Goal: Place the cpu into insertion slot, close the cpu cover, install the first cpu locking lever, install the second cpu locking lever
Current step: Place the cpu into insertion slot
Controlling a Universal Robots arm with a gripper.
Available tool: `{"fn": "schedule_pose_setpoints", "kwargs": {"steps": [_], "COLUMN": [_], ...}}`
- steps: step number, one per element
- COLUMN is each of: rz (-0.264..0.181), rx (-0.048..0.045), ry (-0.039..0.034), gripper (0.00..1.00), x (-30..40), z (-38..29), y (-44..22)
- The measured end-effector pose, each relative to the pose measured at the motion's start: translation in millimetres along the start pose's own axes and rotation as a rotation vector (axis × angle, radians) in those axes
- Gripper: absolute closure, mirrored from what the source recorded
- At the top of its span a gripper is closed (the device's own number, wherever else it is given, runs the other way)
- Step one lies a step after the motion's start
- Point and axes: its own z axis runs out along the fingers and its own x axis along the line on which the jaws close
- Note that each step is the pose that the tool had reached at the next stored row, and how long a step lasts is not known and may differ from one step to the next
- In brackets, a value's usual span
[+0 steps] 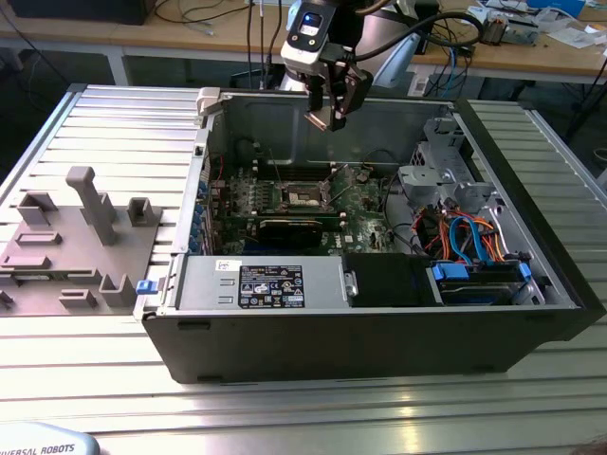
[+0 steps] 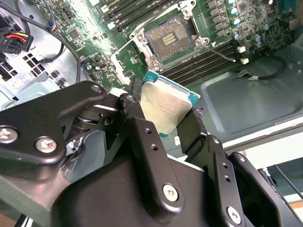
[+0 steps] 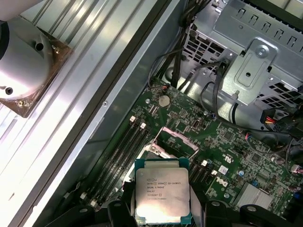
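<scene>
Waiting insertion slot (image 1: pixel 305 196): contacts bare, well below the chip we carry.
Open cpu cover (image 3: pixel 176 137): we judge it raised beside the slot, so a low approach could clip it.
Loaded gripper (image 1: pixel 334 112): our fingers (image 2: pixel 142 125) pinch the cpu (image 3: pixel 162 196) by two opposite edges.
Risk: the chip looks canted to the motherboard (image 2: pixel 227 28). A skewed landing could bend contacts, and a thin edge grip may slip.

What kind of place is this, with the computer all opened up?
Probably a robot lab or workshop. A gripper holds a cpu over an open computer case on a ribbed metal table, and workbenches with cables stand behind.
</scene>
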Motion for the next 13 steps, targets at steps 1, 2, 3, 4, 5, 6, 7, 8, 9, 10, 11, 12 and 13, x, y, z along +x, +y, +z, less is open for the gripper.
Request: {"fn": "schedule_pose_setpoints", "kwargs": {"steps": [1,2,3,4,5,6,7,8,9,10,11,12,13], "rz": [0.001,0.002,0.003,0.003,0.004,0.005,0.006,0.007,0.008,0.009,0.010,0.012,0.014], "rx": [0.0001,0.0000,0.0000,0.0000,0.0000,-0.0001,0.0000,-0.0001,-0.0001,-0.0002,-0.0001,-0.0002,-0.0003], "ry": [-0.0001,-0.0002,-0.0003,-0.0003,-0.0004,-0.0004,-0.0006,-0.0007,-0.0007,-0.0008,-0.0009,-0.0010,-0.0012], "gripper": [0.46,0.46,0.46,0.46,0.46,0.46,0.46,0.46,0.46,0.46,0.46,0.46,0.46], "x": [0.0,0.0,0.0,0.0,0.0,0.0,0.0,0.0,0.0,0.0,0.0,0.0,0.0], "z": [0.0,0.0,0.0,0.0,0.0,0.0,0.0,0.0,0.0,0.0,0.0,0.0,0.0], "y": [0.0,0.0,0.0,0.0,0.0,0.0,0.0,0.0,0.0,0.0,0.0,0.0,0.0]}}
